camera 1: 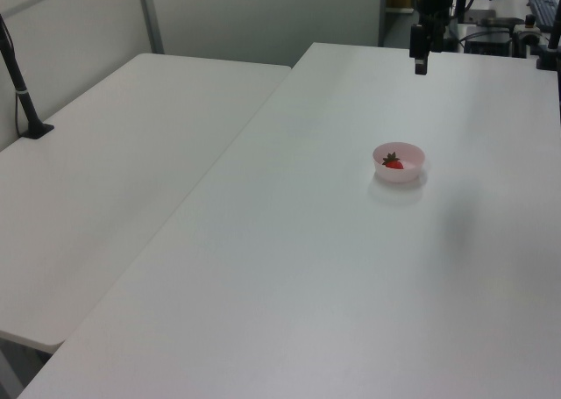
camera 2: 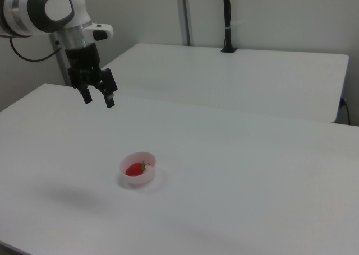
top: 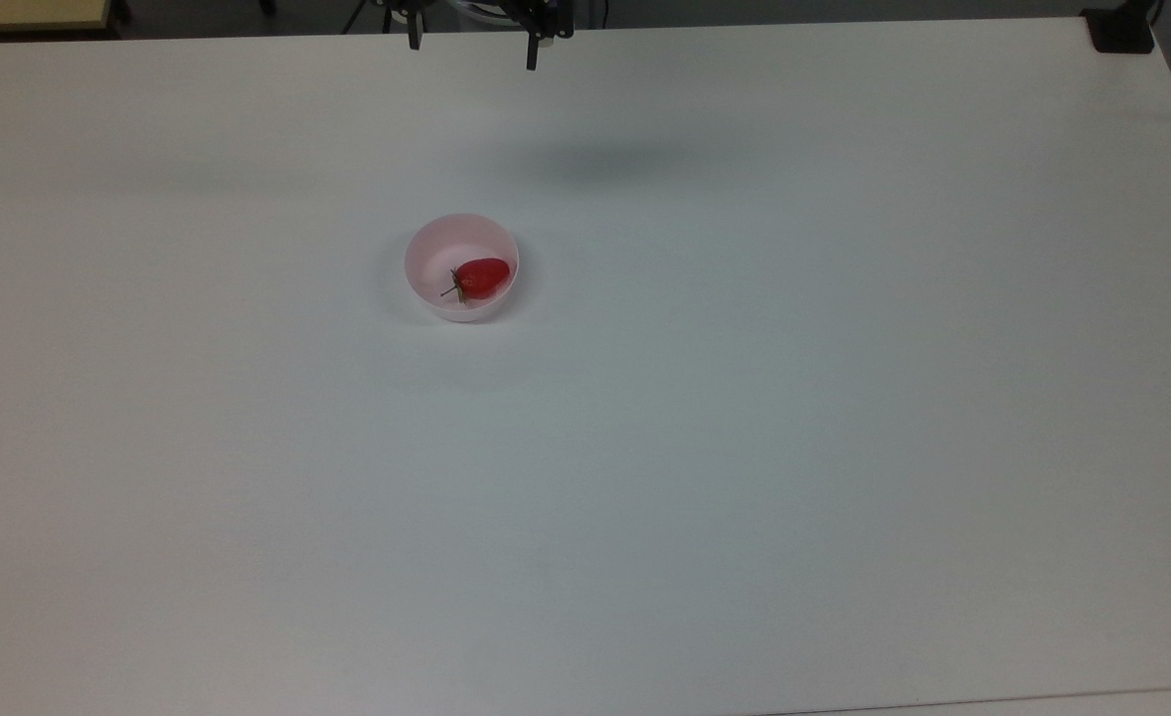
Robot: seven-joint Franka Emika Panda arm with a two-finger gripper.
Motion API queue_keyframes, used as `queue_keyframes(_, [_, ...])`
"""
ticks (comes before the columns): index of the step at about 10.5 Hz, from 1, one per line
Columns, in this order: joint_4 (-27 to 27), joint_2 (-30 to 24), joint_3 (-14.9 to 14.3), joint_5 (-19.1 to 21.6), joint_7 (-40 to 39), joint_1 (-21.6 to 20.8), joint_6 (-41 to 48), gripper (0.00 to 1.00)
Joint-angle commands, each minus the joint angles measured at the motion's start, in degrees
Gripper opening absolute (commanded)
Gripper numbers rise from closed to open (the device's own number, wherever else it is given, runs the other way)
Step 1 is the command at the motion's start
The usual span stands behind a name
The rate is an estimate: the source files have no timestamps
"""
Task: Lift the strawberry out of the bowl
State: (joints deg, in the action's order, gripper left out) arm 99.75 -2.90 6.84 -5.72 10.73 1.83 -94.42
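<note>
Overhead, fingers (camera 2: 99, 100) spread wide — holding nothing, strawberry (top: 482, 277) lying in bowl (top: 436, 249).

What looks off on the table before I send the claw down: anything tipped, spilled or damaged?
Nothing stands out. The bowl sits upright on the table, the strawberry lies inside it, and the claw hangs open above the table, well clear of the bowl.

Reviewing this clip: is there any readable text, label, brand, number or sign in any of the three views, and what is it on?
None can be read.
The bowl has plain pink walls, no print.
The strawberry carries no sticker.
The table is bare white, unmarked.
The gripper and the arm above it show no legible lettering in the right view.
</note>
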Motion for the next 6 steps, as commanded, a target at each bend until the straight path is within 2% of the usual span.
queue_keyframes(1, [0.3, -0.2, -0.9, 0.4, -1.8, -0.5, -1.4, 1.00])
queue_keyframes(6, [0.3, -0.2, -0.9, 0.4, -2.1, -0.4, -1.4, 1.00])
